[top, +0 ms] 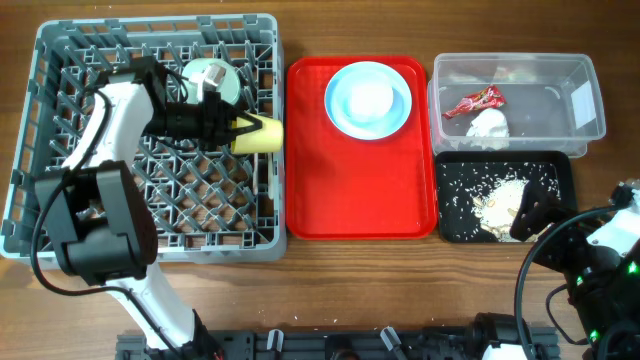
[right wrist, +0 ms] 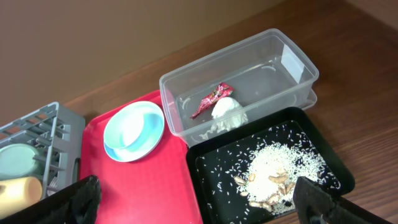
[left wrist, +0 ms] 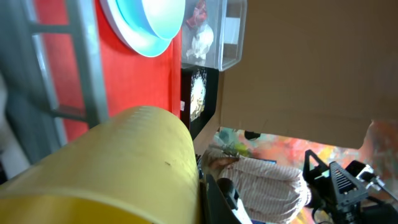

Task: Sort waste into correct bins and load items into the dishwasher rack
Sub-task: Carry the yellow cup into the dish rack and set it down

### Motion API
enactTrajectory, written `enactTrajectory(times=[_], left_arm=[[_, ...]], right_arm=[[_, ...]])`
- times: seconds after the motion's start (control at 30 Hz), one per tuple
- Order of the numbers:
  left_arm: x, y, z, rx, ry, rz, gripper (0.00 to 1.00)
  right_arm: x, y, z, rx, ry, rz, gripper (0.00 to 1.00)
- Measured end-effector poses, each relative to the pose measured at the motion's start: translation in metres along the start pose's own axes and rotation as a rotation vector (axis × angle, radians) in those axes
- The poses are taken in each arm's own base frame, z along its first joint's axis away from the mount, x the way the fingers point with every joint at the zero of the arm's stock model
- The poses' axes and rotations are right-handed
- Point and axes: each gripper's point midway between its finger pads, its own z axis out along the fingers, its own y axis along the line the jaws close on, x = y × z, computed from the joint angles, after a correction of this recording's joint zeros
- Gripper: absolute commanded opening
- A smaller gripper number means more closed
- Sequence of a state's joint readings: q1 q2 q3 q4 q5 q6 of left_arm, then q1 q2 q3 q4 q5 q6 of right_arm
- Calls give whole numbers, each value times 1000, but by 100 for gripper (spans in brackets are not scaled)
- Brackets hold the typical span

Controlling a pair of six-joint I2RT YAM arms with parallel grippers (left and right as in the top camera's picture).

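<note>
The left hand [top: 236, 128] gripped the small yellow cup [top: 262, 136] at the grey dishwasher rack's [top: 150, 24] right edge; the right hand [right wrist: 199, 205] hung open by the black tray [right wrist: 217, 168].

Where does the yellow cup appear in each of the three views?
Overhead: yellow cup at the right edge of the dishwasher rack, in the left gripper.
Left wrist: the cup fills the lower left.
Right wrist: the cup sits in the bottom-left corner.
Shared landmark: the light blue plate on the red tray.
</note>
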State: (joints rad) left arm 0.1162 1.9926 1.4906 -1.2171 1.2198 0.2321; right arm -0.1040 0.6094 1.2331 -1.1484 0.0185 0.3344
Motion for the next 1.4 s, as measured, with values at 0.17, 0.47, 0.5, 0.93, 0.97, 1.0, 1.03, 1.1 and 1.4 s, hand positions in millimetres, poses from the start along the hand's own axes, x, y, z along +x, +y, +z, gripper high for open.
enactTrajectory(times=[0.17,0.47,0.5,0.93,0.97,1.0,1.03,1.1,1.4], left_arm=[[4,30,-10,-150,9,-23,4],[-9,12,-8,31,-54,12,4],[-10,16,-7,22,-52,9,4],[-13,53,-30,-161,-74,-124,100],[-13,52,-31,-168,-77,-133,100],[-12,52,-32,-184,-80,-145,100],[-11,52,-34,-202,-84,-155,100],[-3,73,-50,-392,-104,-219,100],[20,-30,-117,-659,-465,-40,100]], right_arm=[[0,0,0,0,0,0,100],[0,0,0,0,0,0,100],[0,0,0,0,0,0,100],[0,0,0,0,0,0,100],[0,0,0,0,0,0,100],[0,0,0,0,0,0,100],[0,0,0,0,0,0,100],[0,0,0,0,0,0,100],[0,0,0,0,0,0,100]])
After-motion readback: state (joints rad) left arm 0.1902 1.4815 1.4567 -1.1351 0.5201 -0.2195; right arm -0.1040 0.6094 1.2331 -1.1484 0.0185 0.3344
